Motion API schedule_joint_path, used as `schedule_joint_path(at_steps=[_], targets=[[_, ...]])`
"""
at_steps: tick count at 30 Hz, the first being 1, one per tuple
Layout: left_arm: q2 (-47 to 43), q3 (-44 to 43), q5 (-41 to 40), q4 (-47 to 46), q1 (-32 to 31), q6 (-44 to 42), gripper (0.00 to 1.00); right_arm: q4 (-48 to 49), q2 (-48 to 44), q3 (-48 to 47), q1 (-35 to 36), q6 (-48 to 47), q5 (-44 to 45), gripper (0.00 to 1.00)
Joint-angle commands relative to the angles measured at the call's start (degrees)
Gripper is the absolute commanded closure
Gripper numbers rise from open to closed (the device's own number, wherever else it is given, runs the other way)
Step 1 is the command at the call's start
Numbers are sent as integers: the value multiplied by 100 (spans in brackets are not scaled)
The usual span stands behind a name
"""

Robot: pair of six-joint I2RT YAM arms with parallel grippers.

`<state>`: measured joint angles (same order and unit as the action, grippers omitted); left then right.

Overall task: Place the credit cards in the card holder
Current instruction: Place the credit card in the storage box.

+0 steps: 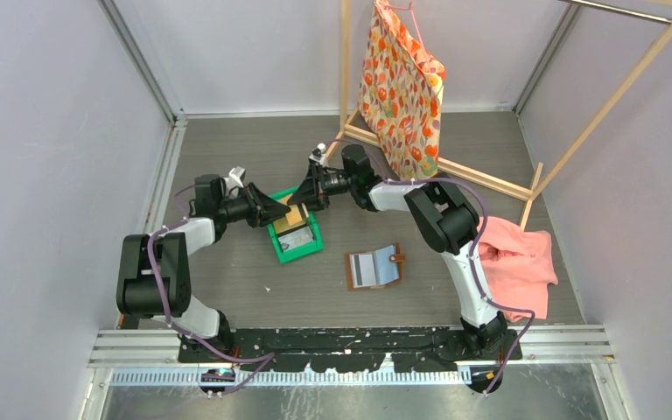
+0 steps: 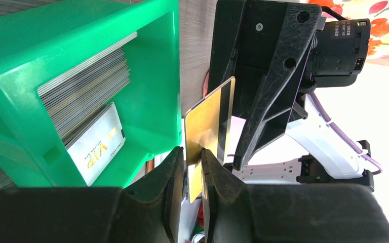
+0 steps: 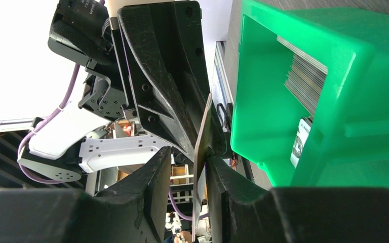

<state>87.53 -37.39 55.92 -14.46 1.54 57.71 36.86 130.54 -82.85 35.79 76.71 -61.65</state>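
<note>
Gold card [image 2: 207,126] (one) between both jaws, one wallet [image 1: 374,267]

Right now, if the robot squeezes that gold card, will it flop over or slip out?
Probably not flop: the gold card sticks straight out of the left gripper without sagging, so it looks stiff. It may be slippery, since its face looks smooth and shiny. It is thin, edge-on in the right wrist view, so likely light.

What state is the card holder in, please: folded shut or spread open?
Spread open: the card holder lies flat on the table, its light-blue lining facing up.
</note>
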Motion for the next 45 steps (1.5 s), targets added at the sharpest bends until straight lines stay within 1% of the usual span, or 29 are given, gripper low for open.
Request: schedule_joint_path(at_steps=[1, 5, 19, 29, 36, 45], targets=[[12, -118, -27, 197, -38, -182, 79, 190, -119, -38, -9, -122, -15, 64], [2, -120, -37, 236, -30, -199, 77, -27, -108, -34, -6, -279, 4, 66], [-95, -112, -15, 286, 105, -217, 75, -218, -98, 1, -38, -468, 7, 68], [-195, -85, 2, 387, 205, -257, 69, -552, -155, -3, -91, -755, 45, 70], [-324, -135, -96, 767, 258, -502, 67, -1717, -367, -86, -121, -1736, 177, 70], [-474, -205, -194, 1174, 301, -735, 66, -2106, -458, -185, -122, -2025, 253, 71]])
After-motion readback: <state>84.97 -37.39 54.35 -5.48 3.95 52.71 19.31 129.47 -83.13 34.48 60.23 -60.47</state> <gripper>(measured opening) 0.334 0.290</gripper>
